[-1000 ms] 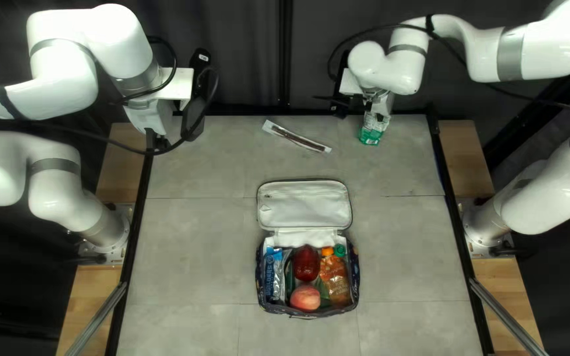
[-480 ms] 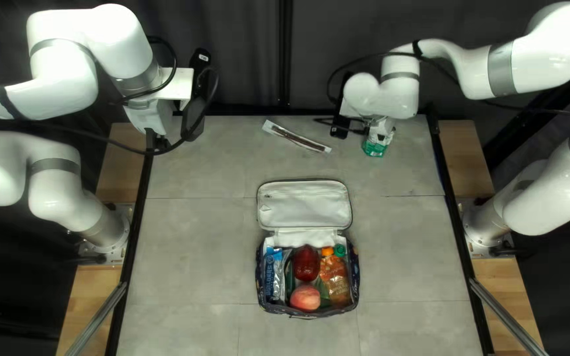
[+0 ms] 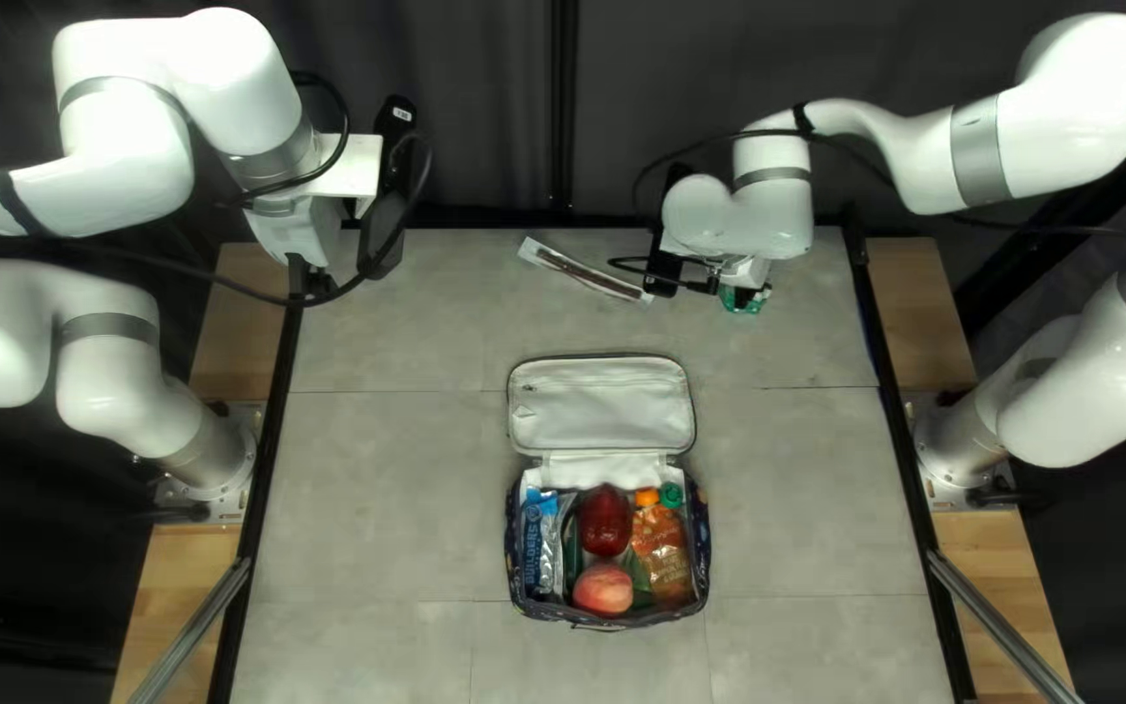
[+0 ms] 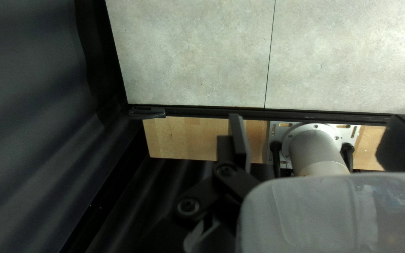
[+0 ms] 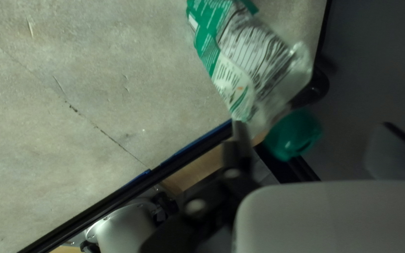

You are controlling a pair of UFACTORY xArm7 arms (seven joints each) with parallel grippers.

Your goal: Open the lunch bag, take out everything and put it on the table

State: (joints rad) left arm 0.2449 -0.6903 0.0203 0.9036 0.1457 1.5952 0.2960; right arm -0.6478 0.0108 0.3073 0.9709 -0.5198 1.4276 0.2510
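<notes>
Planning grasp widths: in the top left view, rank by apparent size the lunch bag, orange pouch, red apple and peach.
1. lunch bag
2. orange pouch
3. red apple and peach: they look about alike, so left unranked.

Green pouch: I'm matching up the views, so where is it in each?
Top left view: pouch peeks out under the right arm's wrist, right of the snack stick.
Left wrist view: not in it.
Right wrist view: just ahead of the claw.
Shared landmark: the grey table.
</notes>
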